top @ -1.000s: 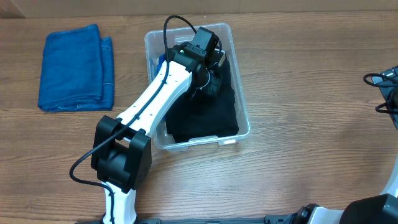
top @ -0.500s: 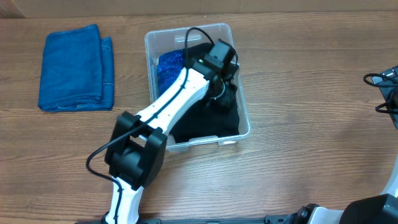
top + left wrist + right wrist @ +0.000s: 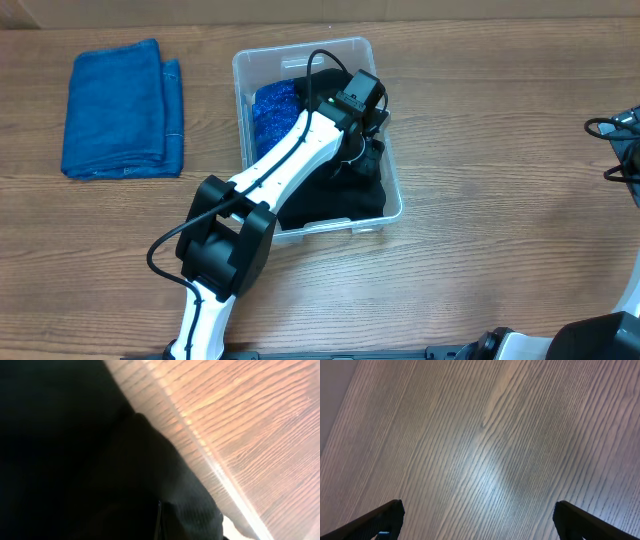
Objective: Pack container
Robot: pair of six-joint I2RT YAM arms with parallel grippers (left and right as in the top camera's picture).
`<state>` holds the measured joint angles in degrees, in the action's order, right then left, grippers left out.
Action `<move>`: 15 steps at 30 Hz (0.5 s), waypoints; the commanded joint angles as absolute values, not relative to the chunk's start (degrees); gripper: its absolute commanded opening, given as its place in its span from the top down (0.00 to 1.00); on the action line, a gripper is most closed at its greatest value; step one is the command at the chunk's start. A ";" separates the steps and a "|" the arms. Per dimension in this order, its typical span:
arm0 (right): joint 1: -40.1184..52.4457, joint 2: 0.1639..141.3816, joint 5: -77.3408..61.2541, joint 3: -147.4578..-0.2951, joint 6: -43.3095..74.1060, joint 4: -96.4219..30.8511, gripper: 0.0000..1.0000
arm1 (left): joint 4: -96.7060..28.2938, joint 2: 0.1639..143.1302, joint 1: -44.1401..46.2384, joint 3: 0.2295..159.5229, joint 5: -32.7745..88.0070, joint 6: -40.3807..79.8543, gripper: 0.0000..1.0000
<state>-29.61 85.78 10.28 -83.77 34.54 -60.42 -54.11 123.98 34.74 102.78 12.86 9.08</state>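
No text, number or brand is legible anywhere, not even on the container (image 3: 285,58).

Left claw (image 3: 367,158) in container (image 3: 300,47) (black cloth (image 3: 330,202))

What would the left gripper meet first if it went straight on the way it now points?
The black cloth lying in the clear rectangular plastic container; the left gripper points down into it, probably touching it, though depth is unclear.
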 commanded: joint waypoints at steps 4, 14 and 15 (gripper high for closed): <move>-29.76 85.80 10.20 -83.48 34.98 -60.12 0.00 | -59.40 115.07 31.79 105.56 0.14 14.17 0.96; -29.76 85.80 10.20 -83.48 34.98 -60.12 0.00 | -69.23 113.14 28.36 102.72 -3.44 27.09 0.96; -29.76 85.80 10.20 -83.48 34.98 -60.12 0.00 | -68.31 113.14 28.36 101.45 -3.62 27.27 0.96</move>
<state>-29.58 85.78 10.28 -83.77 34.54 -60.45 -69.19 113.40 28.18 104.18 -1.56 22.35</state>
